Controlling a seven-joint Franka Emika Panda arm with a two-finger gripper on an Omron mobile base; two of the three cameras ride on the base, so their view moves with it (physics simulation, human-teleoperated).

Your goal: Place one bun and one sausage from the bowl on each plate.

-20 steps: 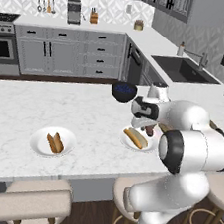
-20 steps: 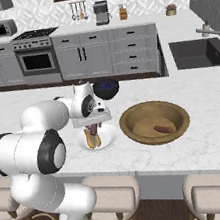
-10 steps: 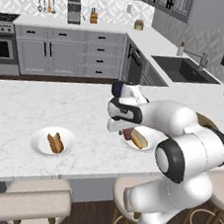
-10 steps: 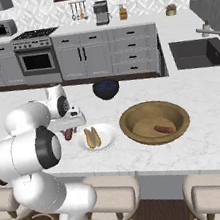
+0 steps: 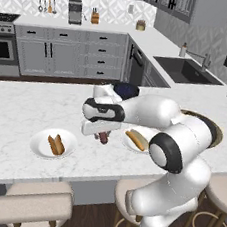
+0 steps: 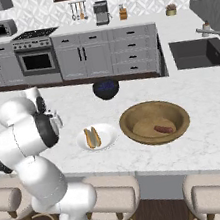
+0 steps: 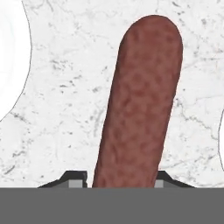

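No brand, label or legible writing appeared on any item.

Containers and contents:
- The brown wooden bowl (image 6: 154,122) sat on the marble counter (image 6: 207,131) at about 3 o'clock from the near plate. It held one sausage (image 6: 163,129) toward its 4 o'clock side, lying on a pale bun-coloured patch that could not be resolved further.
- The near plate (image 6: 97,137) carried a bun (image 6: 89,138) with a second elongated piece just beside it; whether that piece was a bun half or a sausage could not be told.
- The far plate (image 5: 54,143) held a bun (image 5: 55,144) — split in a narrow V shape — and sat well apart from the near plate.
- A dark blue bowl (image 6: 105,89) stood at 12 o'clock from the near plate; its contents were not discernible.

Gripper and held item:
- The gripper (image 5: 103,136) hung over bare counter between the two plates, nearer to the right-hand one in the left base view.
- The fingers (image 7: 73,179) were narrowly set and clamped on a sausage (image 7: 139,105). In the hand view the sausage rose from between the two dark tips toward 12 o'clock, tilted slightly to 1 o'clock, with marble behind it and a white plate rim at 9 o'clock.
- In the left base view the held sausage (image 5: 103,137) pointed down from the hand — clear of both plates.
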